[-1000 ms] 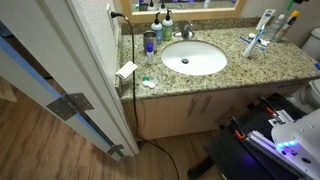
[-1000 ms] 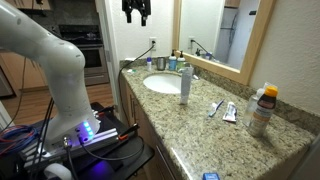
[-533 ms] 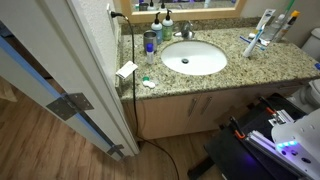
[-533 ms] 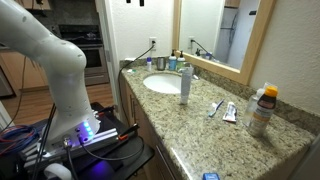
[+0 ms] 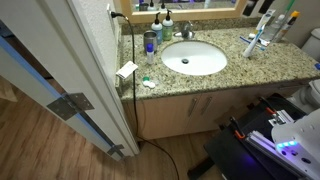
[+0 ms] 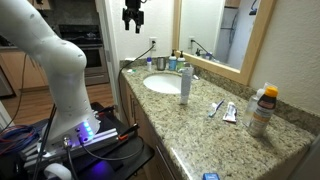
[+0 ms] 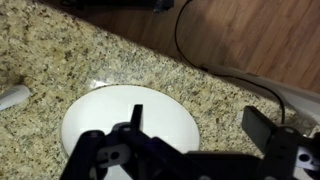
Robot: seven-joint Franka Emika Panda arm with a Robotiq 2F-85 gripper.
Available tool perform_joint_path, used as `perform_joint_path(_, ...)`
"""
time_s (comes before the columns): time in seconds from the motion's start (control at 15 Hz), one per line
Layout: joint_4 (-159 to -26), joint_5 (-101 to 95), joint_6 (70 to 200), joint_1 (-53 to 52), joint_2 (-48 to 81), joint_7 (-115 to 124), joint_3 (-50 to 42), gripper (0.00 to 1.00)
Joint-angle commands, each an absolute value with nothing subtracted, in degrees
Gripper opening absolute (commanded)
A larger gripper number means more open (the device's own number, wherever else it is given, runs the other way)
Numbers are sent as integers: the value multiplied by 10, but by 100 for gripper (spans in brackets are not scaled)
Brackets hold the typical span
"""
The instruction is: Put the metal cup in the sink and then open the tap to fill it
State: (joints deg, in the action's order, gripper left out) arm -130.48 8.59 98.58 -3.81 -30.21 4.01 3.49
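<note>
Hanging high above the sink (image 6: 150, 88), the hand (image 6: 133, 16) has its fingers spread and nothing between them, probably to keep a free look down before it descends. The basin is empty apart from its drain (image 5: 184, 60). The metal cup (image 6: 160, 63) stands upright on the surface (image 6: 230, 135), at 10 o'clock of the sink, left of the soap bottles. What is inside the cup I cannot tell.
</note>
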Motion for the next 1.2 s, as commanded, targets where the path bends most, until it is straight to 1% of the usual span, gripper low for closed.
perform_joint_path(0.0, -1274, 134, 1060, -47, -208, 84, 55, 100)
perform_joint_path(0.07, -1309, 107, 1049, -42, -252, 76, 57, 100)
perform_joint_path(0.33, -1280, 104, 1058, -43, -185, 99, 65, 100)
perform_joint_path(0.4, -1287, 76, 1100, -36, -151, 150, 86, 100)
perform_joint_path(0.6, -1266, 92, 1208, -42, -63, 280, 105, 100)
perform_joint_path(0.73, -1211, 85, 1269, -41, 12, 341, 103, 100)
perform_joint_path(0.87, -1142, 97, 1278, -49, 64, 396, 91, 100)
perform_joint_path(0.93, -1222, 92, 1286, -57, 6, 357, 90, 100)
perform_joint_path(1.0, -1199, 92, 1286, -58, 28, 363, 86, 100)
perform_joint_path(1.13, -1200, 92, 1286, -60, 32, 361, 85, 100)
